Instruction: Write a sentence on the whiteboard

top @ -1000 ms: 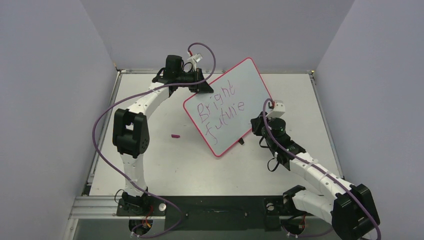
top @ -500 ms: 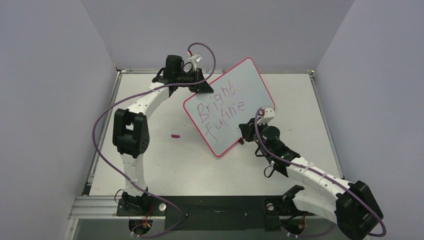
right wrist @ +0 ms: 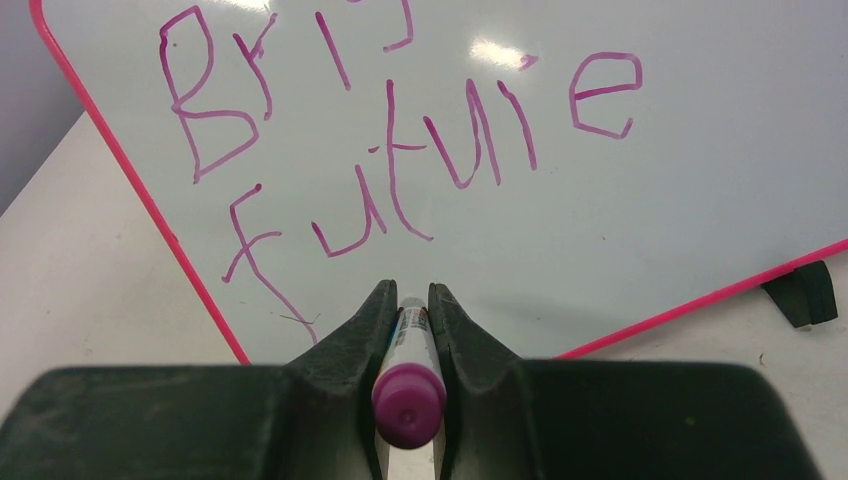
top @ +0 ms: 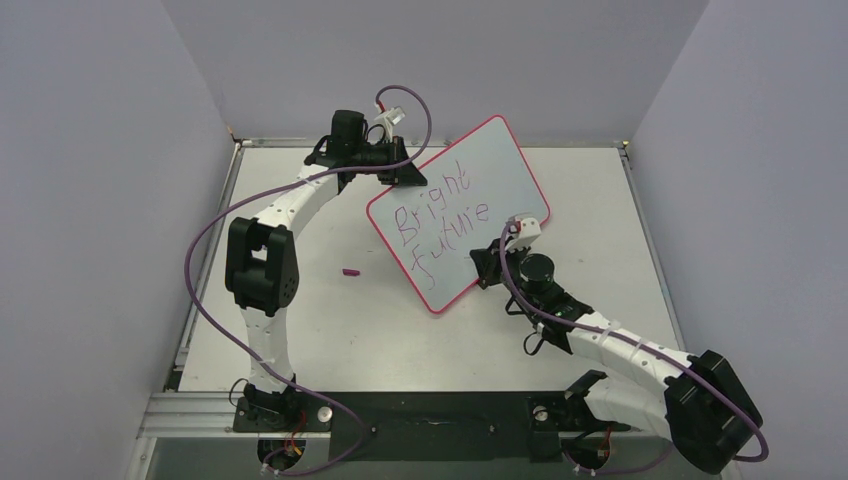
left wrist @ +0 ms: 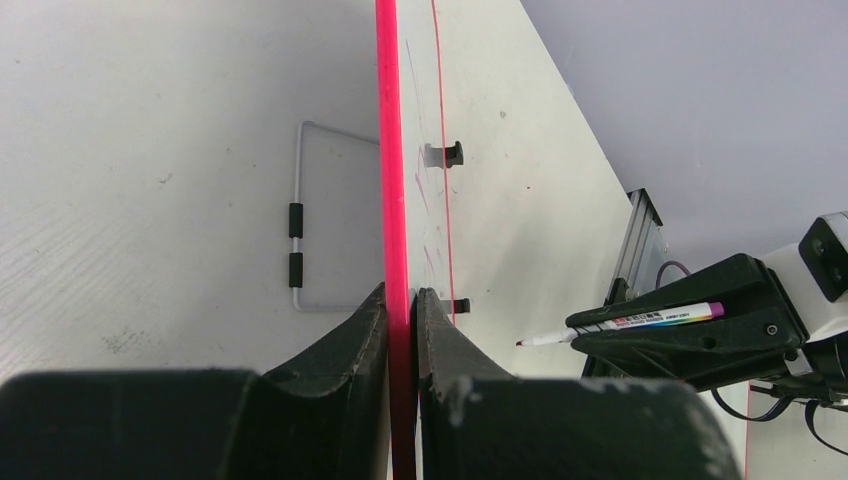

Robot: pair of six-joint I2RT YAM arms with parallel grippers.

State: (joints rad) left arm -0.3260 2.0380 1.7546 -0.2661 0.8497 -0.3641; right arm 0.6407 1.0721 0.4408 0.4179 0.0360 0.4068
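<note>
The whiteboard (top: 505, 170) stands tilted at the middle of the table, glossy white with a pink-red frame. The sentence (top: 440, 225) on it reads "Bright" and "future" in two slanted magenta lines, also shown in the right wrist view (right wrist: 430, 170). My left gripper (top: 402, 172) is shut on the board's upper left frame edge (left wrist: 390, 200). My right gripper (top: 488, 264) is shut on a white marker with a purple end (right wrist: 408, 390), pointing at the blank board below "future". The marker (left wrist: 640, 320) tip is close to the board; I cannot tell whether it touches.
A small magenta marker cap (top: 350, 270) lies on the table left of the board. Black clips (left wrist: 453, 155) sit on the board's lower edge, one in the right wrist view (right wrist: 805, 293). A wire stand (left wrist: 297, 240) shows behind the board. Grey walls enclose the table.
My right arm has swung left and forward, bringing the marker from beside the board's right edge to its lower part under "future". The left arm and the board have not moved.
</note>
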